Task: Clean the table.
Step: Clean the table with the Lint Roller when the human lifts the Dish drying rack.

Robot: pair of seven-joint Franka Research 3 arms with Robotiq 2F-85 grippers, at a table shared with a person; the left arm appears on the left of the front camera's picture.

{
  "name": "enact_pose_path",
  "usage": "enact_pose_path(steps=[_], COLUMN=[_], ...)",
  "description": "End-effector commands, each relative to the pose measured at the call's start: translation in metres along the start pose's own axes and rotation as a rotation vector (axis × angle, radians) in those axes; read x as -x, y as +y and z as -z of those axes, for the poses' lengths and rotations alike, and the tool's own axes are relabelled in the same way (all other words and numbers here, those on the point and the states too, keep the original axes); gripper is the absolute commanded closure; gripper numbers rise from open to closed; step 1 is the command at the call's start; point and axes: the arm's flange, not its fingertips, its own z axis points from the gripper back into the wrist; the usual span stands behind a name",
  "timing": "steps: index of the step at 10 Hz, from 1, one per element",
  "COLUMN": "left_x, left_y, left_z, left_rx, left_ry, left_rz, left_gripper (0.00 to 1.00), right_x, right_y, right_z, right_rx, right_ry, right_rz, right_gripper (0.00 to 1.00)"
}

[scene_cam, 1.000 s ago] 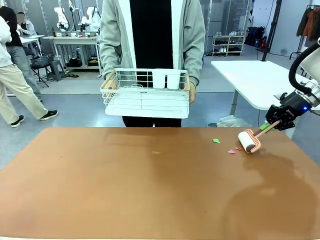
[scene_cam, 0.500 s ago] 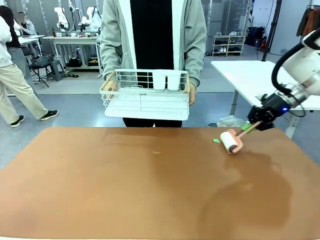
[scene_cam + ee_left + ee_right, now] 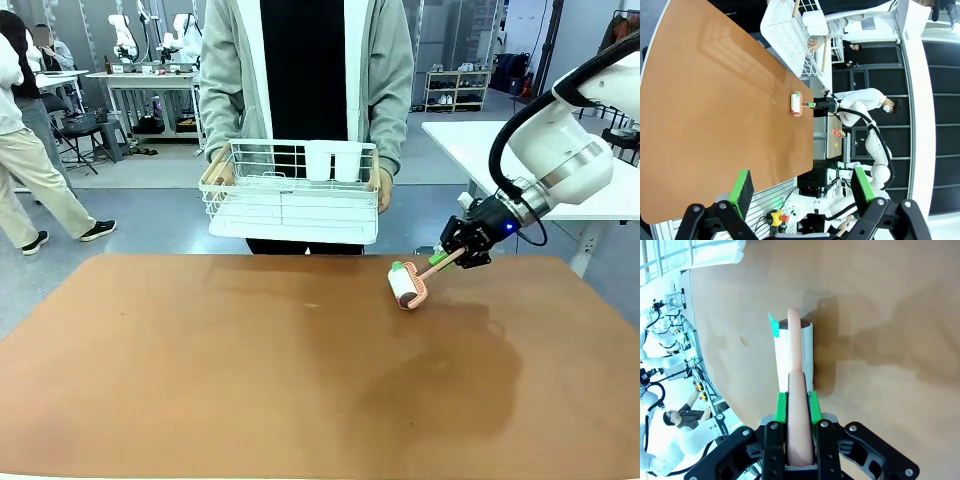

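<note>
Leftward along the far side of the desk [image 3: 200, 380], the lint roller [image 3: 407, 287] has advanced, clearing scraps. Right jaws pinch its handle [image 3: 447, 259]; left jaws spread, empty. Keep the lint roller flat, heading for the speck [image 3: 312, 305].

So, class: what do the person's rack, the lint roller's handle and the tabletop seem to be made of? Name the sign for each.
Wire rack: white-coated metal wire, likely; thin straight rods in a grid. Lint roller handle: smooth pink plastic, probably; even colour, soft sheen. Table top: matte reddish-brown laminate or similar; flat, grainless.
</note>
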Motion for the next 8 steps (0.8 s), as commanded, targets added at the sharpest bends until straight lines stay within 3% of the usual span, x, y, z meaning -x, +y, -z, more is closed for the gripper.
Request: enact_pose_path(steps=[1, 8], left_x=[0.002, 0.002], left_y=[-0.002, -0.002], left_z=[-0.003, -0.003], left_rx=[0.025, 0.025], left_ry=[-0.007, -0.007], left_rz=[0.019, 0.019], left_gripper=[0.00, 0.00], right_x=[0.011, 0.023], right_y=[0.006, 0.030], right_z=[0.011, 0.007], right_rx=[0.018, -0.026], right_ry=[-0.020, -0.103], right_rz=[0.042, 0.102], right_gripper=[0.79, 0.79])
